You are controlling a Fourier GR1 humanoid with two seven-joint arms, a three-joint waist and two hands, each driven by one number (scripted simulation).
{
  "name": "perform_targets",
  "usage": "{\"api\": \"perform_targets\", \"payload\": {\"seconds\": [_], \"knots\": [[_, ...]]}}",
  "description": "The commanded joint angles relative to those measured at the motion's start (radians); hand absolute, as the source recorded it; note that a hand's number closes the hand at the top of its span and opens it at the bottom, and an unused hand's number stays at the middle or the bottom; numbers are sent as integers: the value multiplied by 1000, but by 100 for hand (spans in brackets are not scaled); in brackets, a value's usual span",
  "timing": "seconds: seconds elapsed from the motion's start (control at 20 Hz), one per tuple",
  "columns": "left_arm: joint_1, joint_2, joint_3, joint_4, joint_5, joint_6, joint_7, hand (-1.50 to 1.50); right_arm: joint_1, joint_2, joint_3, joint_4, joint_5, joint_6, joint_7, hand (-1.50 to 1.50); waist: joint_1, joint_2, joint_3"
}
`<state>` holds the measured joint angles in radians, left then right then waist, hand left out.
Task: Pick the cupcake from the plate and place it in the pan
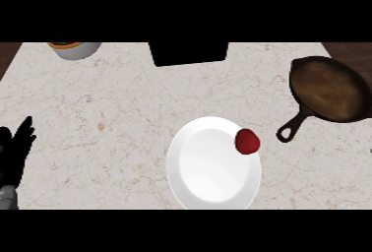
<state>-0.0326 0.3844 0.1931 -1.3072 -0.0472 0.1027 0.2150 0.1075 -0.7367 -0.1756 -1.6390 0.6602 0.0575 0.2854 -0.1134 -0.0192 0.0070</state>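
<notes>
While the cupcake sits on the right rim of the white plate at lower centre, no step of the transfer is done. The cupcake's long axis runs top to bottom of the frame. The pan, upper right, holds nothing, handle toward lower left. The left robot hand, left edge, rests with fingers straight; the right is unseen.

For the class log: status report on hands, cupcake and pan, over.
Left hand open, resting at left edge; right hand out of view. Cupcake on plate's right rim, untouched. Pan upper right, nothing between.
</notes>
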Motion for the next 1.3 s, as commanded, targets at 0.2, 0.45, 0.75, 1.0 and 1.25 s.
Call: {"api": "perform_targets", "payload": {"seconds": [0.2,0.45,0.75,1.0,1.25], "knots": [[-26,-19,-47,-44,-17,-16,25,0,98,-103,-389,196,-273,-105,-508,150,69,13,-4],[-80,-12,-44,0,-30,-35,14,0,-84,-153,-408,497,-309,-45,-630,150,115,21,-6],[-112,-21,-50,36,-36,-59,-6,0,-367,-160,-316,716,-283,-22,-558,150,133,25,-6],[-91,-56,-87,-82,-69,-17,78,0,-555,-104,-267,898,-255,-52,-547,150,144,24,-5],[-89,-48,-69,14,-60,-55,-19,0,-709,-38,-222,1128,-173,-167,-584,150,159,35,-4]]}}
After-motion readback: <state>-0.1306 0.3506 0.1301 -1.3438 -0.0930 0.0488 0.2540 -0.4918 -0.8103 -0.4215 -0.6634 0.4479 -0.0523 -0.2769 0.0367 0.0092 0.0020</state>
